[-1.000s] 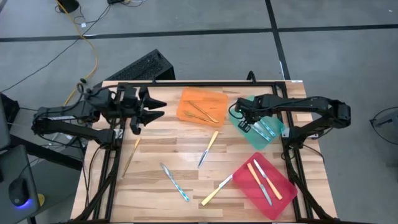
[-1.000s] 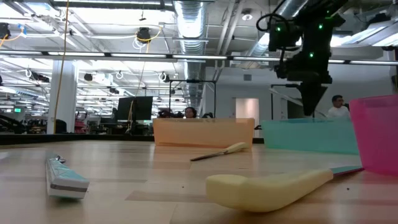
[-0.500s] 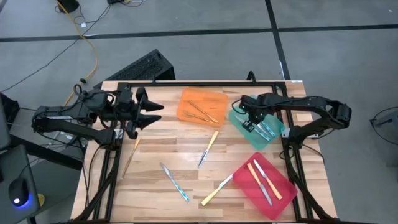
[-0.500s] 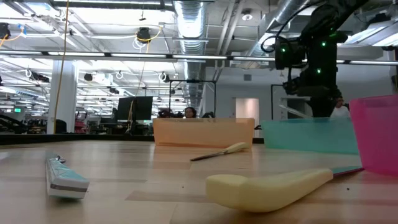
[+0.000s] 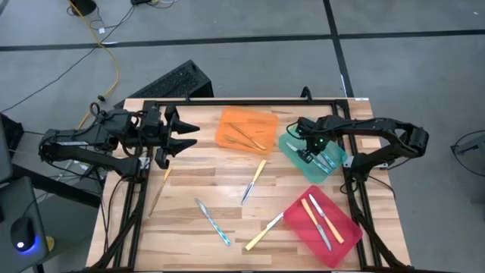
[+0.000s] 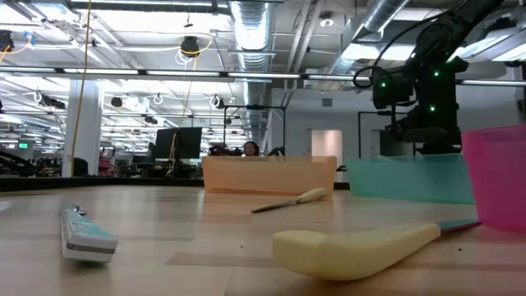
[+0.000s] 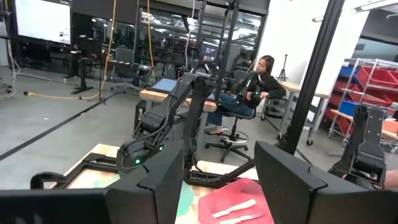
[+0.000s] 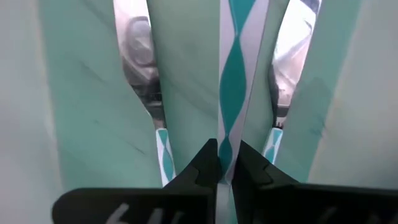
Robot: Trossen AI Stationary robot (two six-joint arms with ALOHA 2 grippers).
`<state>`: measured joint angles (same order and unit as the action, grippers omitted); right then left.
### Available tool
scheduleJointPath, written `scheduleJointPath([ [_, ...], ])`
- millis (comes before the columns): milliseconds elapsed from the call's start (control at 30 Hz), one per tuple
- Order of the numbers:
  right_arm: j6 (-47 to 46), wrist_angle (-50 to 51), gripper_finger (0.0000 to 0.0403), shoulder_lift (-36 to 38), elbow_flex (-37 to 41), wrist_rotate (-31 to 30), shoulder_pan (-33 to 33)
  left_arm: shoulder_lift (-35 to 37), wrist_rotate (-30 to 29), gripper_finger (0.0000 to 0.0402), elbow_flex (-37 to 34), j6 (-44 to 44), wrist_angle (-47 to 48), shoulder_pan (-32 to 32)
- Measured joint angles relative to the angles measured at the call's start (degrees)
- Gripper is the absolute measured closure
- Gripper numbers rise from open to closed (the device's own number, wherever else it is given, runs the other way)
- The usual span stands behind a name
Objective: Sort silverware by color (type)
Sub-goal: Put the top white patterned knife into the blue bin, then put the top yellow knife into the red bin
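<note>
At about two o'clock on the wooden tabletop point(image 5: 220, 182), the right claw point(image 5: 308, 154) is down inside the flat green plastic tray point(image 5: 290, 155), its fingers nearly closed, pinching a slim blue-patterned utensil handle point(image 8: 231, 87) that lies between two more like it. The left claw point(image 5: 184, 136) hangs open over the ten o'clock edge, holding nothing.

R claw point(image 5: 310, 154) has dropped lower into the green tray point(image 5: 292, 154) near the tabletop's far right corner; 1 s ago it hung above the tray's far rim. Its fingers point(image 8: 214, 163) now pinch a blue-patterned utensil point(image 8: 233, 81) handle down among the others. In low view the arm sank behind tray wall.
</note>
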<state>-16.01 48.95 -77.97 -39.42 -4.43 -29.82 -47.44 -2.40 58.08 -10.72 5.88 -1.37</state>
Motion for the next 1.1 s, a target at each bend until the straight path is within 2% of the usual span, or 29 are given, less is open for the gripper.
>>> scheduleJointPath([
  [400,-0.35,-3.00,0.0323,0.00,0.04,-1.09,0.02,-0.04,0.01,0.0223,-2.12,-2.60,4.73,0.11],
  [700,0.89,-3.32,0.0247,0.00,-0.65,-0.24,0.04,-0.15,0.03,0.0223,-2.12,-6.89,8.67,0.11],
  [900,0.93,-0.31,0.0209,0.00,-7.23,0.02,0.64,-1.24,0.02,0.0223,-2.14,-8.15,16.63,0.11],
  [1100,1.08,3.39,0.0210,0.00,-17.39,0.09,2.58,-4.68,0.44,0.0223,-2.12,-11.01,17.64,0.08],
])
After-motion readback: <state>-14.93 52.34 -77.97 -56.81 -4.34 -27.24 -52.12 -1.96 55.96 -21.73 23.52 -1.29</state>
